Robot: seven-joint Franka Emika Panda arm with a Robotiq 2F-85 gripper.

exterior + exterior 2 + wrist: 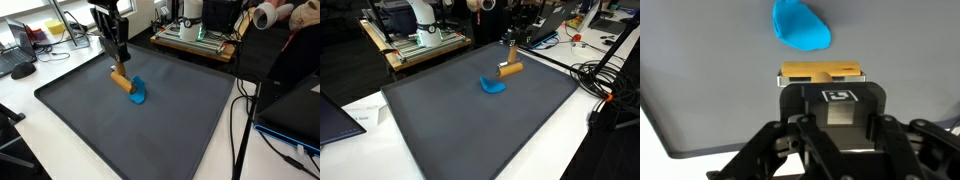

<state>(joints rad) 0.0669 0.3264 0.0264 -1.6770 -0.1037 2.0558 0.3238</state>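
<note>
Closest to the wrist camera, the jaws stand narrow, clamped on a tan wooden roller (820, 71). A dark grey mat (170, 130) covers most of the white surface (60, 150). The roller sits over the mat's far half. At its 12 o'clock in the wrist view, near but apart, lies a small blue lump (800, 25).

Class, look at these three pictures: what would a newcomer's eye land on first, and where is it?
The bright blue lump stands out against the dark grey mat, near its middle. Right beside it, the black gripper comes down from above and is shut on a tan wooden roller.
</note>
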